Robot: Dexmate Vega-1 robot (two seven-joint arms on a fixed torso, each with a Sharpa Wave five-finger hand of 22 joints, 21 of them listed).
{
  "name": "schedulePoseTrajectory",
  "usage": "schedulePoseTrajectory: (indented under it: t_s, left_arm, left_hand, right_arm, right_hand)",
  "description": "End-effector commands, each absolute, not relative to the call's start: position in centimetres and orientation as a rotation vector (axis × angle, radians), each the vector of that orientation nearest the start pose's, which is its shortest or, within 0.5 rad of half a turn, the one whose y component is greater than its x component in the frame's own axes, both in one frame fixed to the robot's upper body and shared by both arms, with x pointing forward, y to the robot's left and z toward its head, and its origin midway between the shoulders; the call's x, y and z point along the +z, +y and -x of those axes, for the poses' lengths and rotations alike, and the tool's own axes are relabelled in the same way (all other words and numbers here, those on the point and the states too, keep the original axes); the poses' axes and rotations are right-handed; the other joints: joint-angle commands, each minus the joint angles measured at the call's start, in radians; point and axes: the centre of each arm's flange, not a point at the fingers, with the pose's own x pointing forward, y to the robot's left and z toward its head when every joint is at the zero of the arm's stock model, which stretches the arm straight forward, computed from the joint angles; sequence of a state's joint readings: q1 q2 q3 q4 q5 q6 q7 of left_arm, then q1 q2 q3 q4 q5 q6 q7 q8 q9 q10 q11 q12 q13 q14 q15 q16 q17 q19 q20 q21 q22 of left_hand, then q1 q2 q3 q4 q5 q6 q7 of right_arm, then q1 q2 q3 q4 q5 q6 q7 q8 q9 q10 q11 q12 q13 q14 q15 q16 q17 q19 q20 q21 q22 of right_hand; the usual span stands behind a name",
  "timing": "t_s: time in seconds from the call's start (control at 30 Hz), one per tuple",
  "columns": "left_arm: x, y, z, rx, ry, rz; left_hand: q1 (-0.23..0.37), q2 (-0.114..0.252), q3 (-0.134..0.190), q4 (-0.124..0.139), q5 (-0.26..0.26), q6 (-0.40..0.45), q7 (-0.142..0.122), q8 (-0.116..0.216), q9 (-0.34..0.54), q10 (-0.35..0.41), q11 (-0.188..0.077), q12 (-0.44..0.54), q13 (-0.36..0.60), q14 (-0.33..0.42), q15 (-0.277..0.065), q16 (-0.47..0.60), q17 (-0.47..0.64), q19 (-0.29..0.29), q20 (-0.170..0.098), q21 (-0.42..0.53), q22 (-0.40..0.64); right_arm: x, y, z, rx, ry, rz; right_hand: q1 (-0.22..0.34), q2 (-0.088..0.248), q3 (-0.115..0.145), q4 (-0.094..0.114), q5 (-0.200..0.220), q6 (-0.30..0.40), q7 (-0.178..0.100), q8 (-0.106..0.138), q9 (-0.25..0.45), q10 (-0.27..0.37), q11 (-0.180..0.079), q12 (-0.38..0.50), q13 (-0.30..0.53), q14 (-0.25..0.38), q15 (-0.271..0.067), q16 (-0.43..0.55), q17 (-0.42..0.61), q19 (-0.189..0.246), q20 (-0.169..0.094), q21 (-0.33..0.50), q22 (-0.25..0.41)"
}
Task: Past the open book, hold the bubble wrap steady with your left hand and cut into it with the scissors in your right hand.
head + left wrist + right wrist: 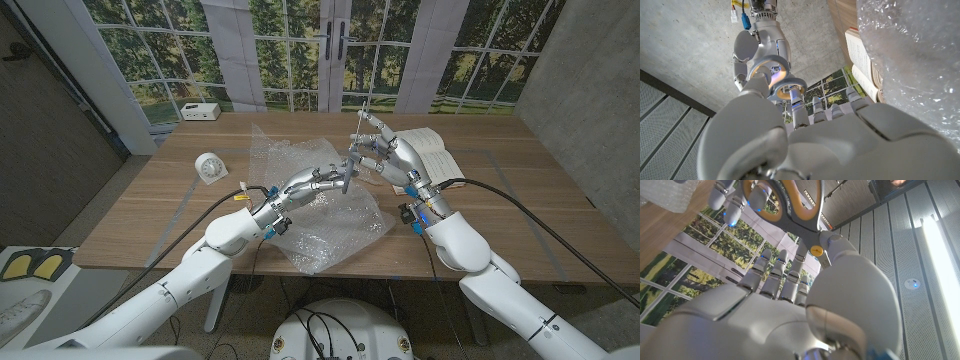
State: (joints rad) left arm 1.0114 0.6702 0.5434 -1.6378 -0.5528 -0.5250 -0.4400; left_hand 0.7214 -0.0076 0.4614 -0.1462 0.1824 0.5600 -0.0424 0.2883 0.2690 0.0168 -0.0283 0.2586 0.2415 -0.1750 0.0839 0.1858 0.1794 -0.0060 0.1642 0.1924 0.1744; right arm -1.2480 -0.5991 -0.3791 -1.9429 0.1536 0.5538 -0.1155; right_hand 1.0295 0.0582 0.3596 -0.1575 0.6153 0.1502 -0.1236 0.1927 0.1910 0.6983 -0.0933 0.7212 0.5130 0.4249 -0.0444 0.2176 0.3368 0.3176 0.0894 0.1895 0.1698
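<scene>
Grey scissors with orange-lined handle rings (355, 150) stand raised above the table, blades pointing up and away. My right hand (388, 158) holds them near the pivot (815, 250), thumb against it. My left hand (322, 183) reaches in from the left with its fingers (817, 107) stretched out. Their tips meet the handle rings (776, 75), and the thumb reaches into one of the rings. The clear bubble wrap (300, 205) lies crumpled on the table under and around my left arm, also in the left wrist view (910, 60). Neither hand touches it.
The open book (435, 150) lies just behind my right hand, also in the left wrist view (862, 60). A small white clock (209, 167) stands at the left. A white box (200, 111) sits at the far left edge of the wooden table (500, 210).
</scene>
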Motion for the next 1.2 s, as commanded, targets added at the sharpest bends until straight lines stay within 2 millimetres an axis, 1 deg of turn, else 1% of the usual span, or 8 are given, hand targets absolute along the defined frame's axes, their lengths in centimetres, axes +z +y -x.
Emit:
schedulePoseTrajectory:
  t_s: [0.03,0.33,0.63,0.77,1.1,1.13,1.17,1.2]
  left_arm:
    - [-7.28,15.68,-52.44,-0.895,-0.790,-0.280]
    - [-7.41,15.54,-52.45,-0.890,-0.791,-0.274]
    - [-7.48,15.40,-52.55,-0.903,-0.783,-0.280]
    - [-7.46,15.29,-52.54,-0.904,-0.786,-0.290]
    - [-7.48,15.25,-52.44,-0.893,-0.790,-0.285]
    - [-7.48,15.25,-52.44,-0.893,-0.790,-0.285]
    - [-7.47,15.25,-52.44,-0.892,-0.791,-0.284]
    - [-7.47,15.25,-52.44,-0.891,-0.791,-0.286]
  left_hand:
    - [0.001,-0.013,-0.008,0.002,-0.005,0.015,-0.002,-0.002,-0.003,0.008,-0.005,0.004,0.002,-0.017,-0.002,0.004,0.002,-0.009,0.003,-0.003,0.003]
    - [0.000,-0.012,-0.016,0.004,-0.004,0.040,0.002,-0.001,-0.011,0.028,-0.014,0.012,0.003,-0.001,-0.009,0.010,0.002,0.000,0.002,0.002,0.003]
    - [0.002,-0.006,-0.026,0.004,-0.003,0.073,0.000,-0.004,-0.025,0.102,-0.032,0.038,0.003,0.041,-0.021,0.022,0.001,0.012,0.000,0.006,0.003]
    - [0.005,-0.003,-0.029,0.004,-0.003,0.077,0.002,-0.008,-0.028,0.122,-0.031,0.045,0.004,0.056,-0.028,0.026,0.001,0.018,0.005,0.008,0.003]
    - [0.006,-0.002,-0.033,0.003,-0.003,0.085,0.004,-0.011,-0.032,0.136,-0.029,0.049,0.005,0.067,-0.030,0.027,0.001,0.022,0.008,0.008,0.003]
    - [0.007,-0.002,-0.035,0.003,-0.003,0.087,0.003,-0.012,-0.034,0.147,-0.027,0.053,0.005,0.073,-0.033,0.028,0.001,0.027,0.008,0.009,0.003]
    - [0.008,-0.002,-0.038,0.002,-0.003,0.094,0.004,-0.013,-0.036,0.175,-0.039,0.063,0.006,0.087,-0.040,0.032,0.000,0.031,0.009,0.010,0.003]
    - [0.009,-0.002,-0.040,0.002,-0.003,0.096,0.004,-0.015,-0.038,0.188,-0.039,0.067,0.006,0.096,-0.043,0.034,0.000,0.032,0.008,0.010,0.003]
  right_arm:
    - [-3.88,-15.98,-45.31,0.445,-1.064,0.258]
    - [-4.01,-15.58,-45.37,0.463,-1.061,0.259]
    - [-4.01,-15.54,-45.27,0.471,-1.065,0.257]
    - [-4.01,-15.41,-45.26,0.479,-1.065,0.262]
    - [-4.01,-15.16,-45.32,0.487,-1.065,0.261]
    - [-4.01,-15.16,-45.32,0.487,-1.065,0.261]
    - [-4.02,-15.13,-45.32,0.488,-1.065,0.261]
    - [-4.03,-15.10,-45.33,0.488,-1.064,0.260]
  right_hand:
    - [0.023,0.024,-0.004,0.001,-0.003,0.010,-0.004,0.004,0.002,0.127,-0.121,0.030,0.055,-0.008,-0.173,0.005,0.003,-0.001,0.001,-0.003,0.003]
    - [0.027,0.026,-0.009,-0.001,-0.007,0.017,-0.006,0.005,0.002,0.127,-0.122,0.029,0.053,-0.010,-0.174,0.008,0.007,-0.002,0.001,-0.002,0.003]
    - [0.030,0.027,-0.011,-0.001,-0.009,0.020,-0.005,0.005,0.002,0.129,-0.121,0.030,0.052,-0.011,-0.173,0.009,0.009,-0.002,0.001,-0.001,0.003]
    - [0.031,0.027,-0.012,-0.001,-0.010,0.021,-0.005,0.005,0.002,0.129,-0.122,0.029,0.051,-0.011,-0.173,0.010,0.009,-0.002,0.000,-0.001,0.003]
    - [0.036,0.028,-0.015,-0.003,-0.013,0.025,-0.009,0.005,0.002,0.128,-0.122,0.028,0.049,-0.013,-0.175,0.011,0.011,-0.003,-0.001,0.000,0.003]
    - [0.036,0.029,-0.015,-0.003,-0.013,0.025,-0.009,0.005,0.002,0.129,-0.122,0.028,0.049,-0.013,-0.175,0.011,0.012,-0.003,-0.001,0.000,0.003]
    - [0.036,0.029,-0.016,-0.003,-0.013,0.026,-0.009,0.005,0.002,0.130,-0.122,0.029,0.050,-0.013,-0.174,0.011,0.012,-0.003,-0.001,0.000,0.003]
    - [0.036,0.029,-0.016,-0.003,-0.014,0.026,-0.009,0.005,0.002,0.130,-0.122,0.029,0.050,-0.013,-0.174,0.011,0.012,-0.003,-0.001,0.000,0.003]
